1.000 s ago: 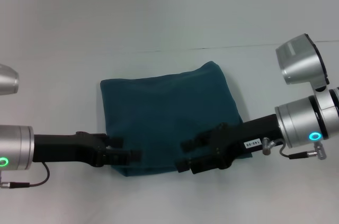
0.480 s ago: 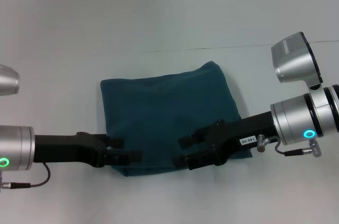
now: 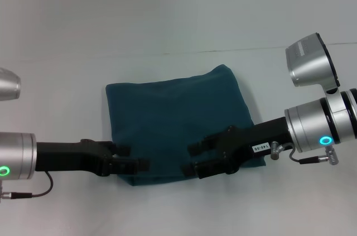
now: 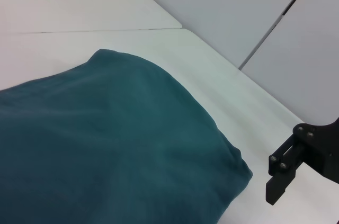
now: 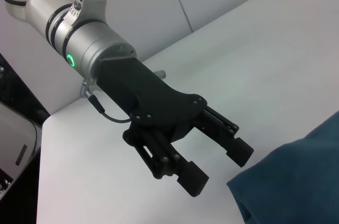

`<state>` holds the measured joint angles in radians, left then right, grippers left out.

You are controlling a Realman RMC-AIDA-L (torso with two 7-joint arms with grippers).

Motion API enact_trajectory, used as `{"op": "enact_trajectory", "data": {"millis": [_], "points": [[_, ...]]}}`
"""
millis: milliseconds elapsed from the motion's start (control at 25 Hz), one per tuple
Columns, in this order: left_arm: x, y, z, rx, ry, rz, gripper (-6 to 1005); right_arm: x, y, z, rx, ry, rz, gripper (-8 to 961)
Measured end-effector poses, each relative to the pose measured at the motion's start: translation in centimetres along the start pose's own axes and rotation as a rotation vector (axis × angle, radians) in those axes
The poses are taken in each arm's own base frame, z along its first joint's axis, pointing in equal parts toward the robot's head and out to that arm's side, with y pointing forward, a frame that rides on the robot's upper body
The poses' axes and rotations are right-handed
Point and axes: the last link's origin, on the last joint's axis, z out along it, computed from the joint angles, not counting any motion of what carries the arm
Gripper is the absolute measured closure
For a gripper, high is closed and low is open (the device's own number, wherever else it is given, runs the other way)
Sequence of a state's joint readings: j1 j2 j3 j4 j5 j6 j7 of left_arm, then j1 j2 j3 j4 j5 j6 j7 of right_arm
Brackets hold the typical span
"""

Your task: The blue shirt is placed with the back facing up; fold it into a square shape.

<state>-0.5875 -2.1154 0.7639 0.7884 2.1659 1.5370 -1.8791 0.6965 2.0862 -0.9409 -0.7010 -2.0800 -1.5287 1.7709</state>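
White tabletop (image 3: 167,18) fills the head view, with a thin seam running across its upper half. At the lower left, the left arm reaches in level from the frame edge, and the left gripper (image 3: 136,157) sits at the lower left corner of the blue shirt (image 3: 175,119); its jaws are parted and hold nothing. The shirt lies in the centre of the frame, folded into a rough square, flat on the table. At the lower right, the right arm slants in over the shirt's lower edge, and the right gripper (image 3: 192,159) hangs spread and empty above the cloth.

Only the right wrist view shows the left gripper (image 5: 220,166) clearly, fingers apart just beside the shirt's corner (image 5: 296,181). The left wrist view shows the shirt's rounded folded edge (image 4: 106,139).
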Motion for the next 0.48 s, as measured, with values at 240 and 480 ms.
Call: {"op": "enact_trajectory", "data": {"millis": [240,480], "points": [[0.0,0.0,0.0,0.0,0.0,0.0,163,-0.05,0.0,-0.06,0.0,-0.003,0.001,298],[-0.06,-0.01,-0.02,0.001,0.0,-0.001,164,-0.07,0.01,-0.09,0.0,-0.004,0.0,298]]}}
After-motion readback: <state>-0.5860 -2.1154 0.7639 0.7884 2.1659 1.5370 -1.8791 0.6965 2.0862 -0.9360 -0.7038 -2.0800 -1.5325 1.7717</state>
